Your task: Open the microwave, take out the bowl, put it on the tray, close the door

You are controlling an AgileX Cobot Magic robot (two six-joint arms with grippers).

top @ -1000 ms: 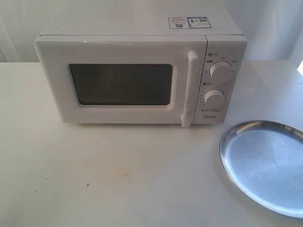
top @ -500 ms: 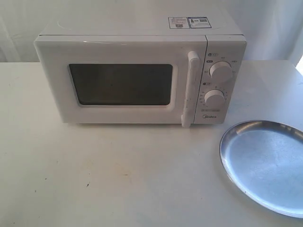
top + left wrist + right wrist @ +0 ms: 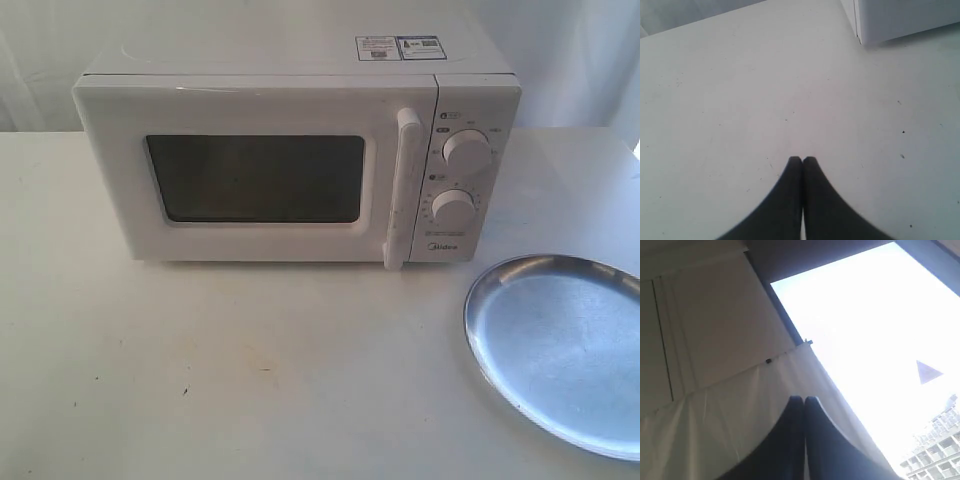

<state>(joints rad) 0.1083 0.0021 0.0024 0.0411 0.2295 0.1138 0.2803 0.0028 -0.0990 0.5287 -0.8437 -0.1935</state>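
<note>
The white table carries the microwave and the tray.

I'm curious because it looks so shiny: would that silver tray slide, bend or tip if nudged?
The tray likely slides easily: smooth metal lying flat on the smooth table. It looks rigid, so bending seems unlikely. Wide and shallow, it probably won't tip.
</note>
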